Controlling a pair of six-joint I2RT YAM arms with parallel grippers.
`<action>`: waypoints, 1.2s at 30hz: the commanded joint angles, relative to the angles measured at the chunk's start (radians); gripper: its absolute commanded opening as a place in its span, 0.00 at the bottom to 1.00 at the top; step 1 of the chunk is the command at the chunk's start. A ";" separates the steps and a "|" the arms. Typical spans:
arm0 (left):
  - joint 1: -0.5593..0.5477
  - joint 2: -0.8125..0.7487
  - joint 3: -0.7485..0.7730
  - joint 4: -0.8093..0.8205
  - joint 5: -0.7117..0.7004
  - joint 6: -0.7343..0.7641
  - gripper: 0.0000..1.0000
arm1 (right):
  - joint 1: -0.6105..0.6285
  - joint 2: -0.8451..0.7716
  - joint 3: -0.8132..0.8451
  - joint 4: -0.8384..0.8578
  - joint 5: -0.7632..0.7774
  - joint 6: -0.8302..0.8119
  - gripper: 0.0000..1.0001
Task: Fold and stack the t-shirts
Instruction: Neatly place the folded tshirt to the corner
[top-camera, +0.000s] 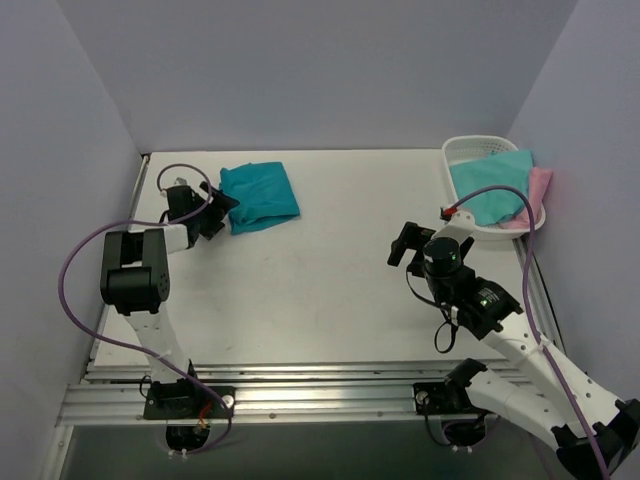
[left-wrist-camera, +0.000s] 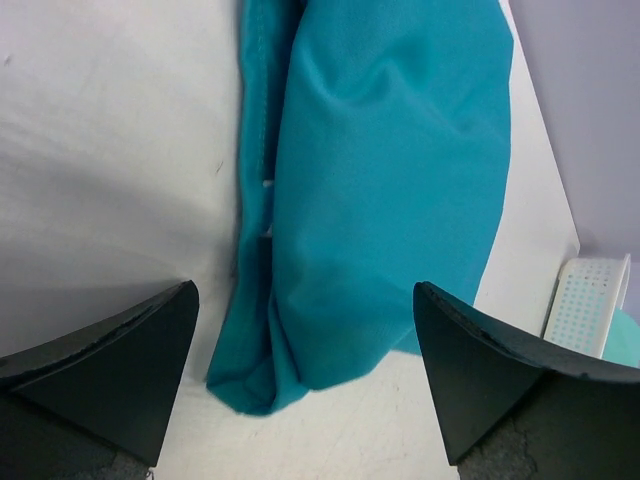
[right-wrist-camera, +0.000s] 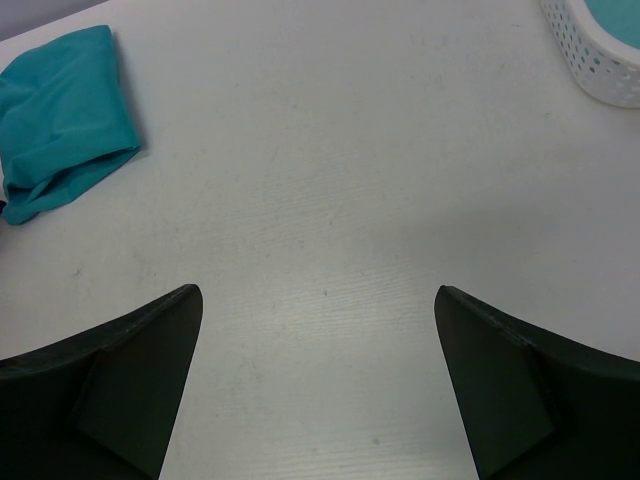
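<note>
A folded deep teal t-shirt (top-camera: 259, 195) lies on the table at the back left; it fills the left wrist view (left-wrist-camera: 380, 180) and shows at the upper left of the right wrist view (right-wrist-camera: 62, 110). My left gripper (top-camera: 218, 210) is open and empty, just left of the shirt's near corner. A lighter aqua t-shirt (top-camera: 490, 186) and a pale pink one (top-camera: 538, 190) lie in the white basket (top-camera: 462, 150) at the back right. My right gripper (top-camera: 408, 245) is open and empty over bare table in the middle right.
The white slotted basket's rim shows in the right wrist view (right-wrist-camera: 600, 70) and the left wrist view (left-wrist-camera: 585, 305). Grey walls close the table at the back and sides. A metal rail (top-camera: 300, 395) runs along the near edge.
</note>
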 joint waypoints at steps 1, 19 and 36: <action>0.000 0.083 0.097 -0.045 -0.013 -0.002 1.00 | 0.009 0.004 0.028 0.000 0.029 0.000 0.97; -0.018 0.258 0.289 -0.134 -0.014 0.024 0.06 | 0.012 0.005 0.028 0.003 0.040 0.004 0.97; 0.097 0.355 0.918 -0.671 -0.074 0.173 0.02 | 0.013 -0.044 0.021 -0.021 0.060 0.007 0.97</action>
